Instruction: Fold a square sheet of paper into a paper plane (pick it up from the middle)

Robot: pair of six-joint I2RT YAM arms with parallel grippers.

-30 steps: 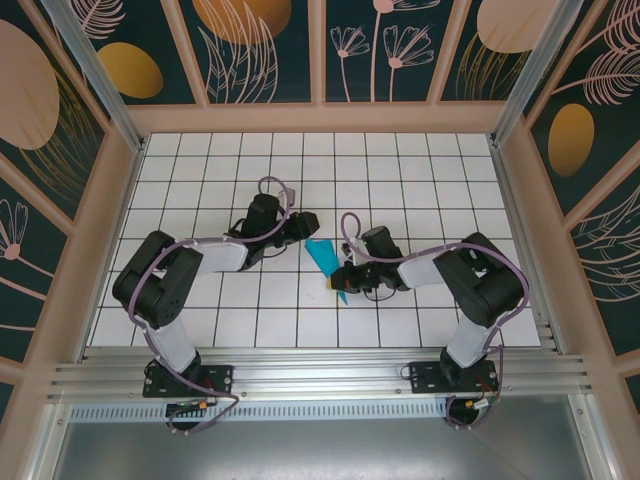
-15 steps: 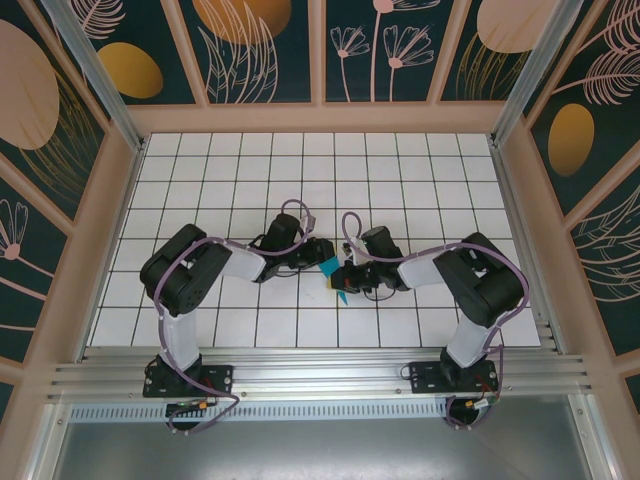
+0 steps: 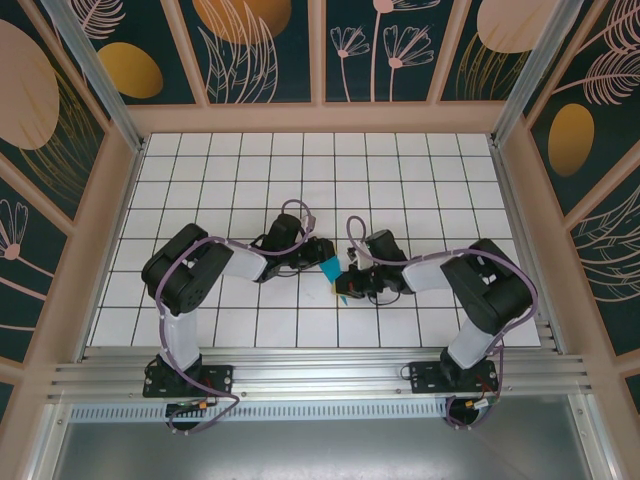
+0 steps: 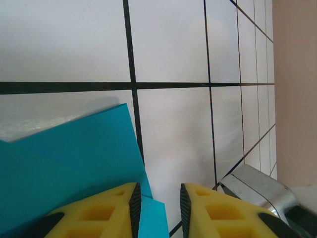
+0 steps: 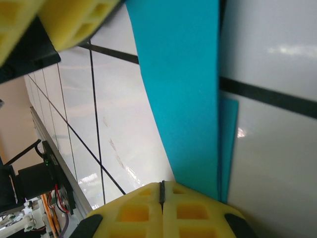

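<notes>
Where the arms meet on the counter (image 3: pixel 200 180), the folded blue paper (image 3: pixel 329 268) lies. Right jaws are pressed together at its end; left jaws sit slightly spread beside it.

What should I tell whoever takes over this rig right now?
Left gripper: jaws slightly apart over the edge of the paper, nothing clamped.
Right gripper: shut, tips at the paper; a pinch can't be confirmed.
Paper: folded into layers, on the table between the grippers.
Done: first folds. Left: the remaining folds.
</notes>
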